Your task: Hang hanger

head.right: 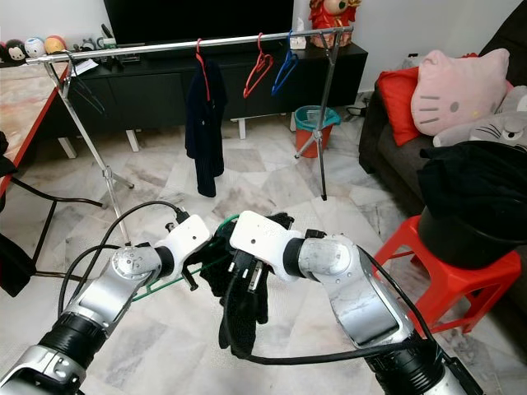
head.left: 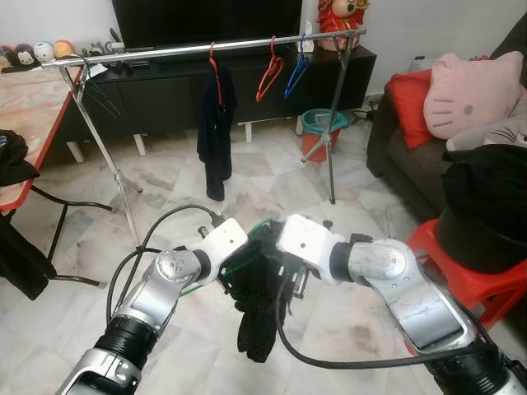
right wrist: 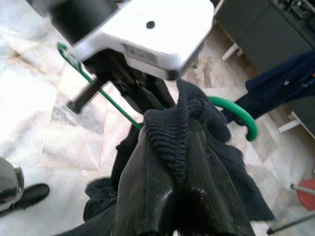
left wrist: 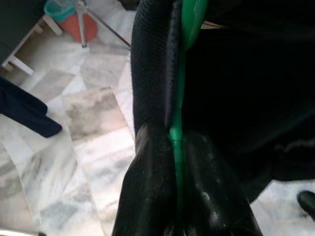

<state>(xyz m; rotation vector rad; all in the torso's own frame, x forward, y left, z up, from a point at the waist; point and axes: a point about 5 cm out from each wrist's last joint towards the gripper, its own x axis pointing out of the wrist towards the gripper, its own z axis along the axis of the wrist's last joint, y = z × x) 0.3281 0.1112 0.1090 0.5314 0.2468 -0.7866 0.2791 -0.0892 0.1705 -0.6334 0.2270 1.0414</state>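
A marble floor [head.left: 173, 173] spreads ahead, and across the far side stands a metal clothes rail [head.left: 206, 47] in front of a dark TV cabinet [head.left: 165, 86]. On the rail hang a dark garment [head.left: 216, 132] on a red hanger, a second red hanger [head.left: 268, 70] and a blue hanger [head.left: 296, 70]. To the right is a sofa [head.left: 412, 156] with a pink cushion [head.left: 471, 90], and nearer, a red stool [head.left: 461, 271] carrying a black bundle. A red-edged table [head.left: 29, 123] sits to the left.

Low in front of the robot, both arms meet over a black cloth [head.right: 243, 300] draped on a green hanger [right wrist: 236, 110]. The left hand [left wrist: 176, 162] is clenched on the hanger's thin green bar. The right hand [right wrist: 170, 147] is pinched shut on a ribbed edge of the cloth beside the hanger's hook.
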